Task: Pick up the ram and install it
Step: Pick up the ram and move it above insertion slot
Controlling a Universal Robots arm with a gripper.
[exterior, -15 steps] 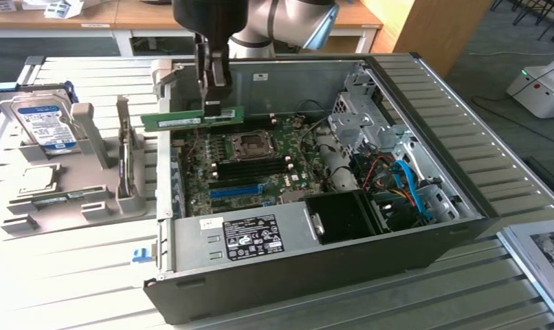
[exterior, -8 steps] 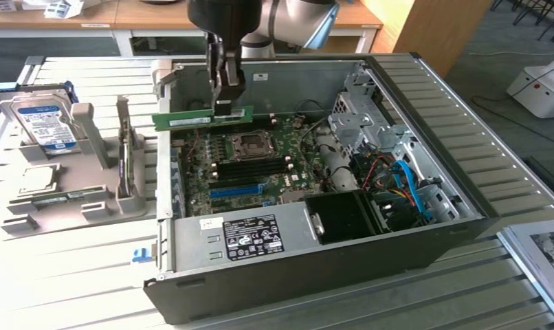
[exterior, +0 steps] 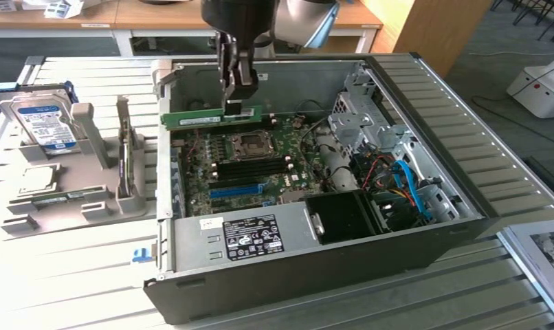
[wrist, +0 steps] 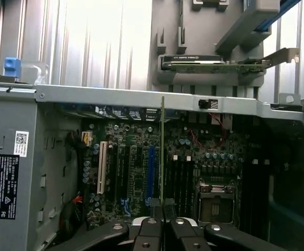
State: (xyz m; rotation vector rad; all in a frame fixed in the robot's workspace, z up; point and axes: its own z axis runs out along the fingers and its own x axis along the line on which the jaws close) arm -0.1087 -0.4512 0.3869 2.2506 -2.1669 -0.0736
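Fingers [wrist: 155,209] pinch ram [exterior: 199,119]: edge-on at wrist, broadside from exterior view

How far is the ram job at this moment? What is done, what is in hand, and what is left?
Done: the ram is picked up and hangs in the air, level.
In hand: the gripper is shut on the end of the ram at the exterior view's right and holds it inside the open computer case, above the motherboard.
Left: the ram is not yet seated in the black memory slots.
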